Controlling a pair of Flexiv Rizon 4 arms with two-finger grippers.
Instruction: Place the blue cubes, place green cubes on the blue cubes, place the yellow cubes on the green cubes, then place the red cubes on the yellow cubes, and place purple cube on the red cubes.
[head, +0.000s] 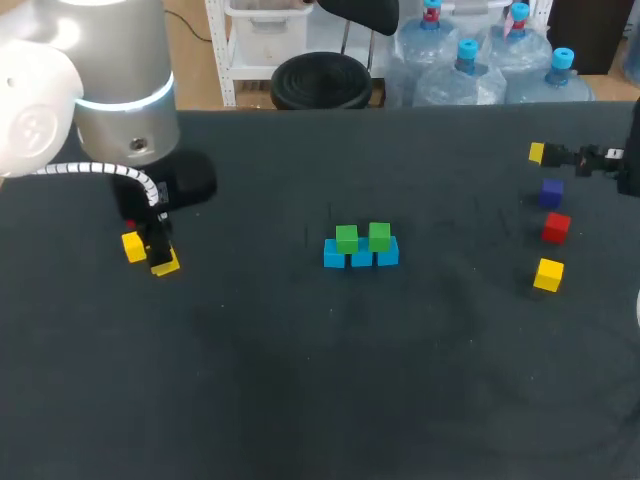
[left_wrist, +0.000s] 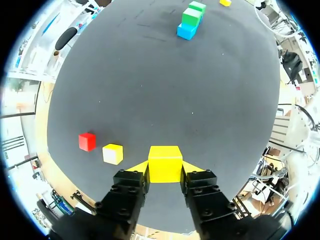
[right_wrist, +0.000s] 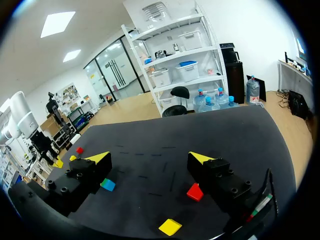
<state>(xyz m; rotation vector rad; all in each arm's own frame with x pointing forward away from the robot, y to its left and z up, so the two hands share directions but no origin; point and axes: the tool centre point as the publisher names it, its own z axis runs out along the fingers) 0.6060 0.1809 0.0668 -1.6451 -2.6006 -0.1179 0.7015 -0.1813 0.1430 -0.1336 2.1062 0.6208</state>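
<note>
Yellow on yellow in the head view: a yellow cube (head: 165, 264) in the pinch of the left gripper (head: 158, 257), low over the dark table (head: 300, 400) at its left side, with a loose yellow cube (head: 133, 246) just beside. At the middle, a row of three blue cubes (head: 361, 258) with two green cubes (head: 346, 239) on top, well apart from that gripper. At the right, the right gripper (head: 545, 154) near a purple cube (head: 551, 191), a red cube (head: 556, 227) and a far yellow cube (head: 548, 274).

Left wrist view: both yellow tips pressed on two sides of the cube, and a small red cube (left_wrist: 87, 141) beyond the loose one. The held cube is lifted off the table.

Right wrist view: fingers spread wide, nothing between.

Possible trouble from here: a long carry to the stack, so a slip or a turn in a shallow pinch; a bump against a green cube in coming down, enough to push the row apart; a landing off-centre, then a tilt or a fall.
</note>
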